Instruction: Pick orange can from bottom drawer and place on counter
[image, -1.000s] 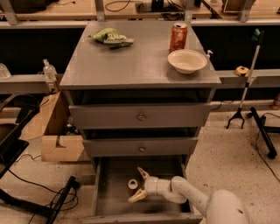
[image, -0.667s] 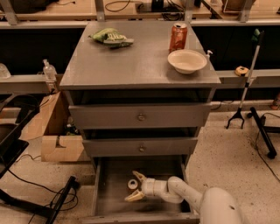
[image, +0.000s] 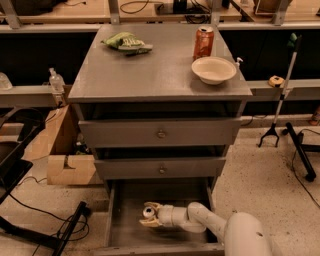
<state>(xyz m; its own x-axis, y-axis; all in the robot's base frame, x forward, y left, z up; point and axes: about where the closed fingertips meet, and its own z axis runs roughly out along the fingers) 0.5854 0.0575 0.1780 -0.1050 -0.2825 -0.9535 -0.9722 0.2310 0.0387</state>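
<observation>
Our tool (image: 149, 215) sits low inside the cabinet, its fingers spread apart. We see the grey worktop (image: 150, 75) above; below it the bottom drawer (image: 125, 235) is pulled out. A bowl (image: 214, 69) and a red soda can (image: 203, 42) stand on the worktop. The orange can (image: 148, 211) is on the drawer floor between the tool's fingers.

Claw (image: 145, 215) low in the bottom drawer (image: 125, 236), at the orange can (image: 148, 211), below the counter (image: 155, 75).

Robot lab (workbenches (image: 75, 12), floor cables (image: 31, 206)), jaws in the bottom drawer (image: 127, 227).
</observation>
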